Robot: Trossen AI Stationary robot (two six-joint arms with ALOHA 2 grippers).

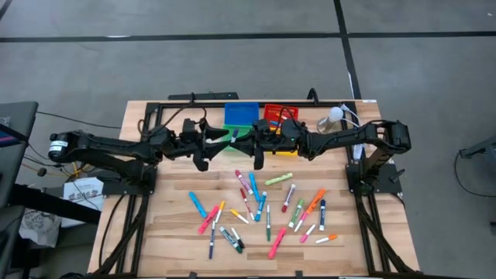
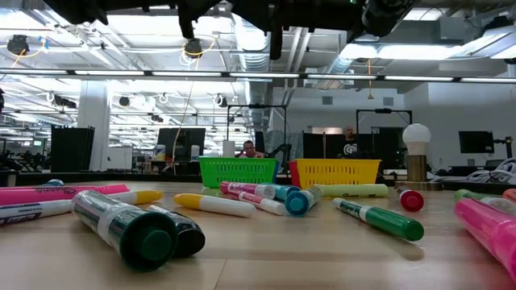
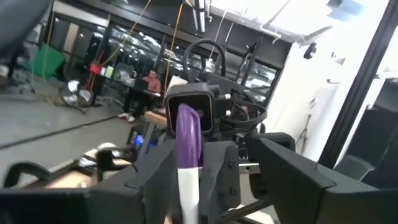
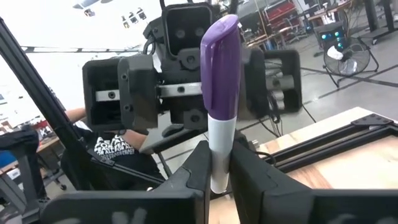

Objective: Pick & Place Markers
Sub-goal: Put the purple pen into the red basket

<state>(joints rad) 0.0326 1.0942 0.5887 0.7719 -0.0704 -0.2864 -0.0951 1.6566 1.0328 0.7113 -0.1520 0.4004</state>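
Markers (image 1: 256,205) are mostly lying loose across the bench (image 1: 155,232) toward six o'clock, while the left gripper (image 1: 219,136) is standing apart and the right gripper (image 4: 219,163), at twelve o'clock, is clamping a purple-capped marker (image 4: 219,87).

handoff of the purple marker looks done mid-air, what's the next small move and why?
Probably back the left gripper straight away from the right one. In the right wrist view the right gripper has its jaws shut on the white barrel of the purple-capped marker, while the left jaws stand apart from the cap. Nothing else holds the marker, so retreating should be safe.
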